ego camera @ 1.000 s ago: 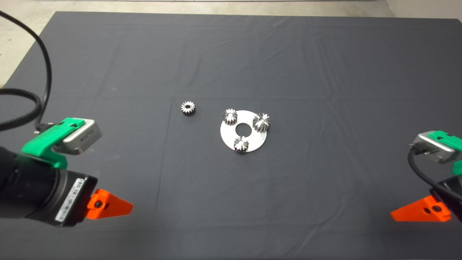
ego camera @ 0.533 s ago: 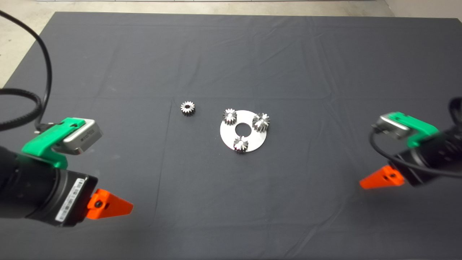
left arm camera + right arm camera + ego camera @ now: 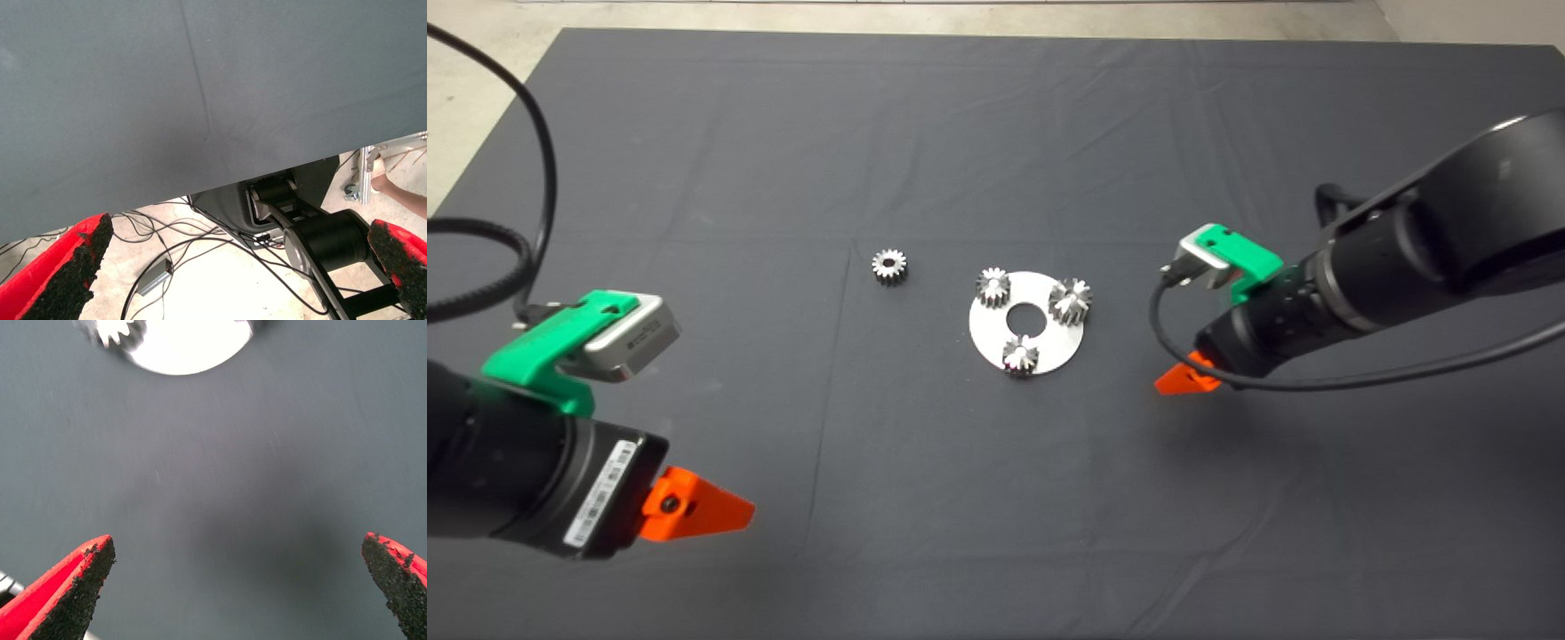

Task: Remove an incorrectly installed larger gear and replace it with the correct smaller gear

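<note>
I've got the right claw [image 3: 1178, 380] out over the bench [image 3: 996, 533], off to the right of the round plate [image 3: 1049, 351], well apart from it, fingers [image 3: 67, 587] spread wide with nothing between them; in its wrist view the plate edge [image 3: 180, 350] and one toothed bit sit far ahead. The left claw [image 3: 698, 511] is parked at the lower left, also wide open and empty, its wrist view showing mat edge, cables and floor. The larger gear [image 3: 1071, 300] sits on the plate's right side, upright on its flat face, bore axis vertical, teeth flaring outward, so there's no real long axis, just a squat disc. Two small gears [image 3: 993, 285] share the plate at upper left and bottom. The smaller gear [image 3: 889, 266] lies loose on the mat left of the plate, flat, bore up, apart from everything. My read on handling: both are solid steel, stiff, dense for their size, not fragile, but slick, and the teeth give an uneven bite. I'd pinch the larger gear across its tooth tips from the sides, pads low on the flare, and lift straight up along the axis; tilting could jam it on whatever peg holds it, which I can't see. The plate may shift or lift with it.
</note>
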### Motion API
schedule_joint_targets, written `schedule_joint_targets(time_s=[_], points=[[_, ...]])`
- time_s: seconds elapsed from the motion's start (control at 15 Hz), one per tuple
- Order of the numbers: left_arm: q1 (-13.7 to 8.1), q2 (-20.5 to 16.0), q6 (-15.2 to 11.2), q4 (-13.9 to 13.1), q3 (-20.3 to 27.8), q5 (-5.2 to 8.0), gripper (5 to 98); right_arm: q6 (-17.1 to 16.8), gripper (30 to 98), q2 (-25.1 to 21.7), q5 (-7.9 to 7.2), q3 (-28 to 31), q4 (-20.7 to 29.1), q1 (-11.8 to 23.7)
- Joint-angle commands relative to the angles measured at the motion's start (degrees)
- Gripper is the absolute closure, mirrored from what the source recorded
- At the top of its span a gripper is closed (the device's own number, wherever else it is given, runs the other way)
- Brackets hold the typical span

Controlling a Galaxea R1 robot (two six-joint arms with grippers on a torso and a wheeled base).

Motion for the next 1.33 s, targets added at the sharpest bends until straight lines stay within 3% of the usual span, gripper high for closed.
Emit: schedule_joint_targets(time_s=[0.0, 0.27, 0.73, 0.8, 0.93, 1.27], points=[[-0.6, 0.1, -0.2, -1.1, 0.7, 0.2, 5.4, -0.3, 30.6, 1.5, -0.91, -2.7, -10.3, -2.6], [-0.6, 0.1, -0.1, -1.1, 0.7, 0.2, 5.4, -0.3, 30.6, 4.6, -0.82, -8.6, -14.5, -4.6], [-0.5, 0.1, -0.1, -1.0, 0.7, 0.17, 5.4, -0.1, 30.6, 8.8, -0.38, -16.7, -15.0, -5.5], [-0.5, 0.1, -0.1, -1.0, 0.7, 0.11, 5.4, -0.1, 30.6, 9.2, 0.49, -18.6, -15.0, -5.9], [-0.5, 0.1, -0.1, -1.0, 0.7, 0.11, 5.4, -0.3, 30.6, 10.5, 4.8, -20.5, -15.0, -6.3], [-0.4, 0.1, -0.1, -1.0, 0.8, 0.11, 5.4, -0.5, 30.6, 13.4, 5.51, -23.3, -15.0, -6.7]])
